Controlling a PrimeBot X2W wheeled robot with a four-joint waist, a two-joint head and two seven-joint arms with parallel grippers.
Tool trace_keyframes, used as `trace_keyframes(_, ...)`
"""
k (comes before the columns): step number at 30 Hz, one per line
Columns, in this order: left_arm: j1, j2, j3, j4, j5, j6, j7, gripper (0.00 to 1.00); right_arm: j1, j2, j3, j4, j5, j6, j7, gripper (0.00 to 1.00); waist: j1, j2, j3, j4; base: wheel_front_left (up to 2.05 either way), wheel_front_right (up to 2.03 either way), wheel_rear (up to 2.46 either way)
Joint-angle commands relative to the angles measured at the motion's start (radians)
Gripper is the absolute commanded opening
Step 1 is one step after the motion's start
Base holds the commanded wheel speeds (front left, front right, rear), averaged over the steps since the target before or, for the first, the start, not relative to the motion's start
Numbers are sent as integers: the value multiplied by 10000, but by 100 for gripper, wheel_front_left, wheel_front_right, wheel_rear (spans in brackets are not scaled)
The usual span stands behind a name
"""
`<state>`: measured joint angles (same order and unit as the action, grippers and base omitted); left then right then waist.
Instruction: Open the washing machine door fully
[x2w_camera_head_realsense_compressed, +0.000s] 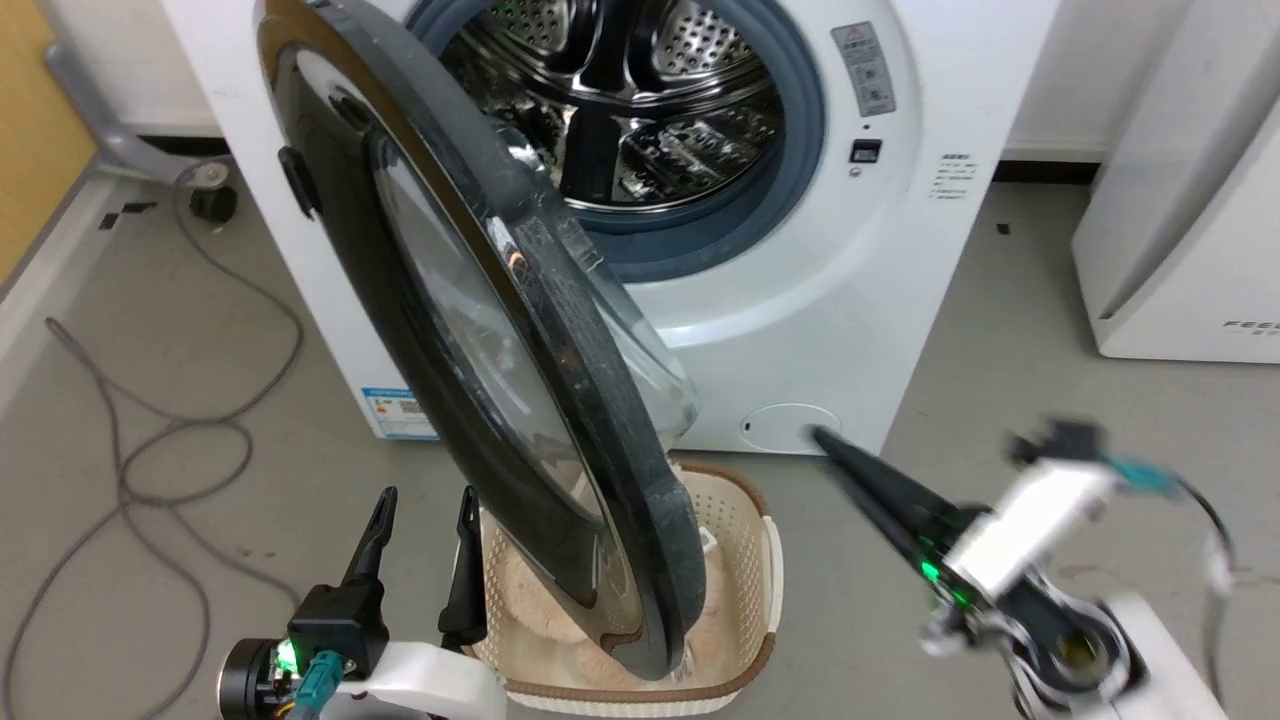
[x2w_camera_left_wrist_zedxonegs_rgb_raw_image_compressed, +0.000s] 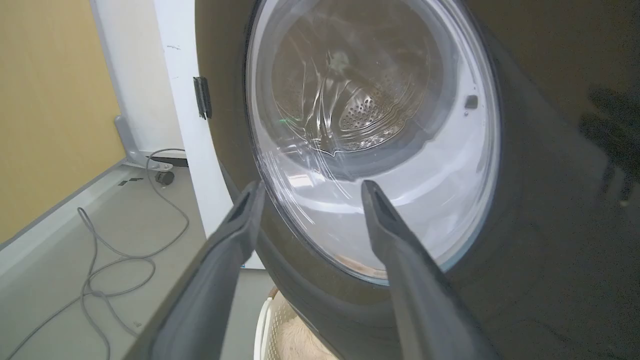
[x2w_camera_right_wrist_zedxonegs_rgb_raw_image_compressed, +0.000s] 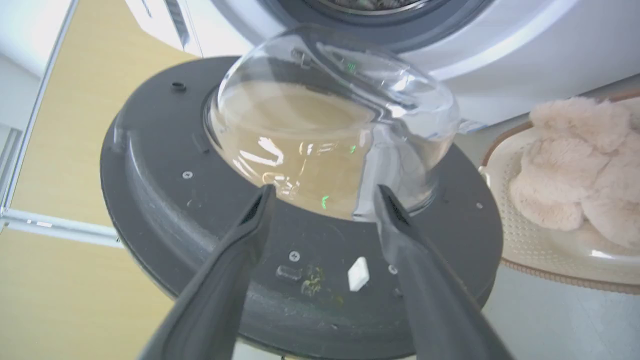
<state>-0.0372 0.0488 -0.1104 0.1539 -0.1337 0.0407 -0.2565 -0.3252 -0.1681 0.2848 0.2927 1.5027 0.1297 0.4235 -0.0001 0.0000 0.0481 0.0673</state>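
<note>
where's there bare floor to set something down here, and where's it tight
Bare grey floor lies between the washing machine and the white appliance. Left of the machine, a grey cable loops over the floor. Tightest under the washing machine door, where the laundry basket sits.

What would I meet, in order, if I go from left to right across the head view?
Grey cable on the floor → left gripper → washing machine door → right gripper → white appliance at the right edge. I leave out the basket, since the door overlaps it.
</note>
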Motion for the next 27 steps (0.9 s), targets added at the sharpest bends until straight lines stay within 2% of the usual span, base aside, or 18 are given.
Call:
trace_keyframes(1, 138, 17, 15, 24, 31, -43, -53, 100, 430, -32, -198, -235, -188, 10, -516, 100, 1, 0, -34, -49, 0, 0, 0)
trace_keyframes(9, 235, 41, 112, 142, 100, -131, -53, 100, 2586, 182, -1300, -693, -2021, 10, -4032, 100, 1, 0, -172, -310, 0, 0, 0)
trace_keyframes(13, 262, 45, 171, 174, 122, -136, -53, 100, 3079, 302, -1904, -735, -3525, 10, -5451, 100, 1, 0, -196, -433, 0, 0, 0)
trace_keyframes(15, 272, 55, 215, 183, 125, -138, -53, 100, 3203, 310, -2259, -771, -4631, 10, -6028, 100, 1, 0, -211, -499, 0, 0, 0)
trace_keyframes(18, 273, 63, 274, 198, 121, -151, -53, 100, 3311, 459, -2921, -1031, -6469, 10, -6421, 100, 1, 0, -214, -555, 0, 0, 0)
trace_keyframes(21, 262, 63, 328, 184, 122, -149, -53, 100, 3390, 650, -3672, -1669, -8806, 10, -6567, 100, 1, 0, -204, -584, 0, 0, 0)
trace_keyframes(27, 242, 58, 403, 166, 106, -140, -53, 100, 3684, 1083, -4158, -3521, -12412, 10, -5947, 100, 1, 0, -185, -569, 0, 0, 0)
